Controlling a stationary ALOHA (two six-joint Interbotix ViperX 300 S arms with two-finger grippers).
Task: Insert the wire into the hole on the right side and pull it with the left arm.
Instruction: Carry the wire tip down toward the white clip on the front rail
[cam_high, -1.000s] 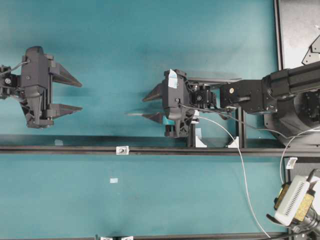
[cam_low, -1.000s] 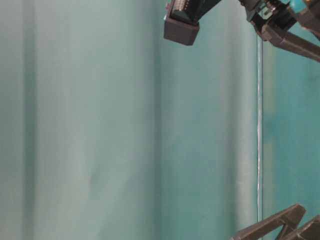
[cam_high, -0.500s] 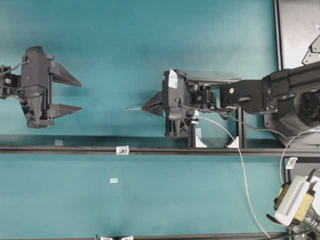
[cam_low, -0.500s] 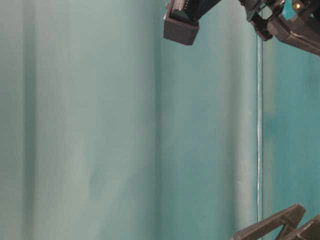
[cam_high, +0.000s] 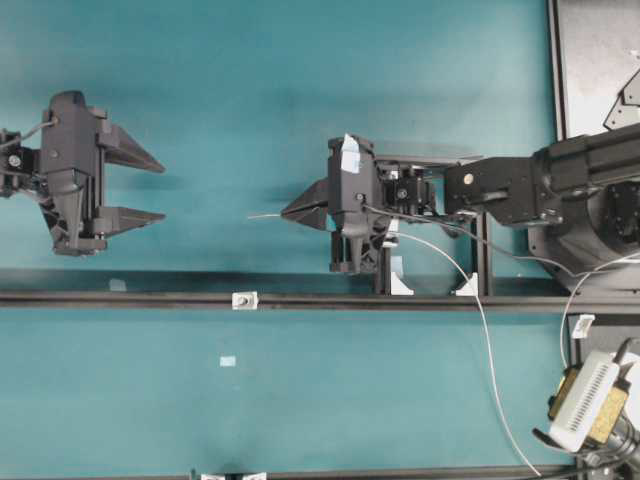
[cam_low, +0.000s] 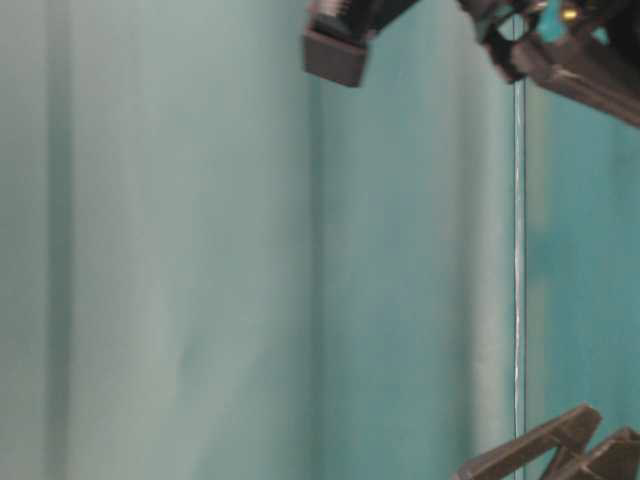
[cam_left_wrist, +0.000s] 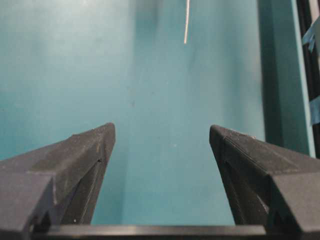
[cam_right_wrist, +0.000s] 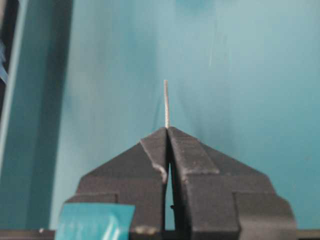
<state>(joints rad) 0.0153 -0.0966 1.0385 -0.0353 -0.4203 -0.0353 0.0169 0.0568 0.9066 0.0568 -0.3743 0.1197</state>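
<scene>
**Wire pinched in right gripper, hole not yet approached**

The right gripper (cam_high: 292, 213), black w/ a teal-and-white tape patch, was clamped tight on the thin pale grey-white wire (cam_right_wrist: 166, 104). In the right wrist view a short straight tip stuck out past the closed fingertips; the overhead view showed that tip pointing left over the teal table (cam_high: 300, 80). The rest of the wire trailed back from the gripper body and curved down toward the near right edge.

The left gripper (cam_high: 145, 187), plain black w/ long pointed fingers, hung well apart at the far left, jaws spread wide and holding nothing. Its wrist view caught the wire tip ahead, beyond the fingers (cam_left_wrist: 75, 165).

The small silver-white block w/ the dark centre dot (cam_high: 244, 299) sat on the black rail (cam_high: 450, 299), nearer than the wire tip and slightly left of it. Tip and hole were clearly apart.

Judged step: grasp done, insertion not begun. Next move prob. needs the right arm to bring the tip to the block's right side and line it up w/ the tiny hole; the protruding end is short, so alignment must be fine.
</scene>
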